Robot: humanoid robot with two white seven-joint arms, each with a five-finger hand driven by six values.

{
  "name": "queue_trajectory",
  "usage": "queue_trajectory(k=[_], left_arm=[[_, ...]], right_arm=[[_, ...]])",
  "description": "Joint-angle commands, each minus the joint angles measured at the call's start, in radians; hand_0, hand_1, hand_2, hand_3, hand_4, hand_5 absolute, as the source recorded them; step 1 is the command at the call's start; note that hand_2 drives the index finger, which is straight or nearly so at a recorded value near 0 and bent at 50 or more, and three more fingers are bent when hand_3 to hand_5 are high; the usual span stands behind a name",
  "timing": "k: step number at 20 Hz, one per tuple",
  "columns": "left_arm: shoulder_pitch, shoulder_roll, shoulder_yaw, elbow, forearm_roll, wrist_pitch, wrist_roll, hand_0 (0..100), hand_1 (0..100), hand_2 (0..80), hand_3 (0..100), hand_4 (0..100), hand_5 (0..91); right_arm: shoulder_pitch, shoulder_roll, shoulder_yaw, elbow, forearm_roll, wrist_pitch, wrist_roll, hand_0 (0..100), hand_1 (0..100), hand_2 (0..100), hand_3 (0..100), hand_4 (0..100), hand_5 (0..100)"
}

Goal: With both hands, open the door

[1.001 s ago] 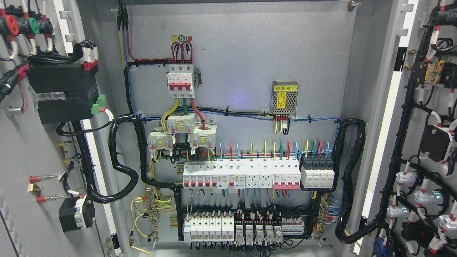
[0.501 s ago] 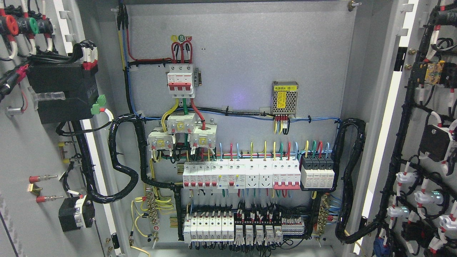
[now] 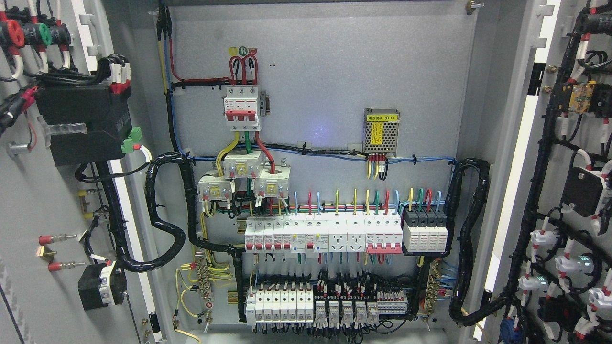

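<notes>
Nothing in the cabinet has moved: left door and right door swung wide, backplate breakers exposed; hands, fingers out of view.

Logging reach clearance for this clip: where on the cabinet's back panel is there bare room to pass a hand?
Bare patches: the upper right of the back panel, above the small mesh box, and the strip between that box and the red-switched breaker. Crowded: the breaker rows and terminal blocks below, and both open doors' wiring.
</notes>
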Motion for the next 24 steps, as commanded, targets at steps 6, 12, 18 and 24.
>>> queue_trajectory(k=[6, 12, 18, 24], left_arm=[[-0.099, 0.008, 0.053, -0.035, 0.053, -0.023, 0.0, 0, 0, 0.0, 0, 4, 0.0], [-0.149, 0.008, 0.051, -0.033, 0.07, -0.024, 0.0, 0, 0, 0.0, 0, 4, 0.0], [-0.156, 0.012, 0.051, -0.035, 0.084, -0.055, 0.0, 0, 0, 0.0, 0, 4, 0.0], [-0.157, 0.035, 0.053, -0.033, 0.119, -0.067, 0.0, 0, 0, 0.0, 0, 4, 0.0]], right_arm=[[-0.024, -0.067, -0.03, -0.067, -0.003, -0.044, -0.001, 0, 0, 0, 0, 0, 0], [-0.029, -0.089, -0.031, -0.061, -0.041, -0.059, -0.001, 0, 0, 0, 0, 0, 0], [-0.04, -0.12, -0.051, -0.045, -0.138, -0.059, 0.0, 0, 0, 0, 0, 0, 0], [-0.043, -0.169, -0.071, -0.025, -0.185, -0.061, 0.003, 0, 0, 0, 0, 0, 0]])
